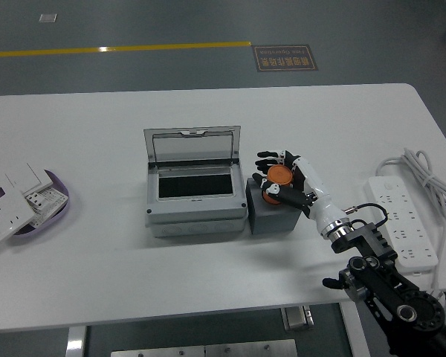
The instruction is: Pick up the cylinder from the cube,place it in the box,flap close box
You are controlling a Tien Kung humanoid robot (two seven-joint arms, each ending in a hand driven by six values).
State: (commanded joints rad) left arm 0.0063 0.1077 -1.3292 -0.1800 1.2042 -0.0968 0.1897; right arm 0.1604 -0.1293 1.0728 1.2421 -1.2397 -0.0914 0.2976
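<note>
Cylinder-moving happens on a broad white table (208,275), and working down from that, the next biggest thing is the grey box (195,182) near the middle, its lid (192,143) tipped up at the back so the dark inside is open to the front. Touching the box's right side is a grey cube (273,216), and out on the table's right lies a white power strip (403,221) with its coiled cable, while a purple dish (31,206) of white switch parts sits far left. The right hand (284,178) reaches in from the lower right, its fingers curled around the orange cylinder (279,182), which stands upright in the cube's top; thumb on the near side, other fingers on the far side, though whether they already press firmly cannot be told. The left hand is out of view. That cylinder looks like a stiff, smooth, light plastic piece, so it should not deform but may slip; the upper side wall above the cube is the place to grip, lifting straight up before carrying it left over the box opening.
</note>
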